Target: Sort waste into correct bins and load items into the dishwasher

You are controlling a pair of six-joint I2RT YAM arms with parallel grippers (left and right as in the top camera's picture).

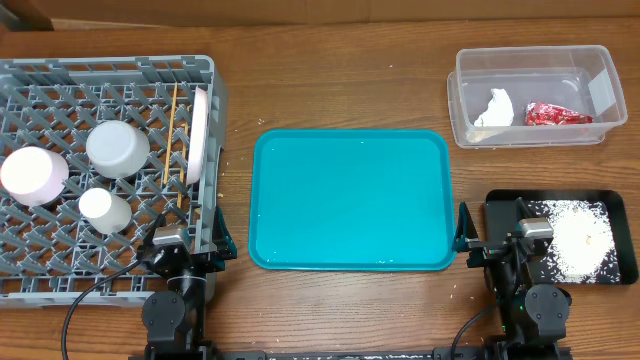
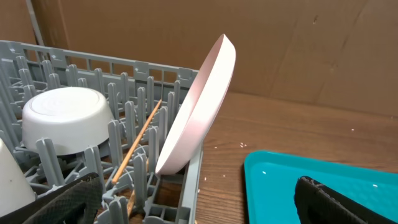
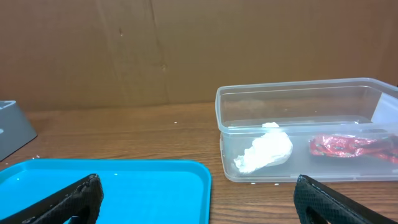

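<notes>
The grey dish rack (image 1: pixel 60 265) at the left holds a white plate (image 1: pixel 198 137) on edge, a pale grey-blue bowl (image 1: pixel 117 148), a white-pink bowl (image 1: pixel 33 174), a white cup (image 1: pixel 103 209) and wooden chopsticks (image 1: pixel 171 135). The plate (image 2: pixel 198 107), bowl (image 2: pixel 67 119) and chopsticks (image 2: pixel 135 147) also show in the left wrist view. The clear tub (image 1: pixel 535 135) holds the white napkin (image 1: pixel 494 108) and red wrapper (image 1: pixel 554 115); both show in the right wrist view (image 3: pixel 263 151) (image 3: pixel 347 146). The black tray (image 1: pixel 617 205) holds rice crumbs (image 1: pixel 577 240). My left gripper (image 1: pixel 188 243) and right gripper (image 1: pixel 492 243) are open and empty at the front edge.
An empty teal serving tray (image 1: pixel 349 198) lies in the middle between the rack and the bins. A few white crumbs lie on the wood beside the rack (image 2: pixel 219 147). A brown cardboard wall stands behind the table.
</notes>
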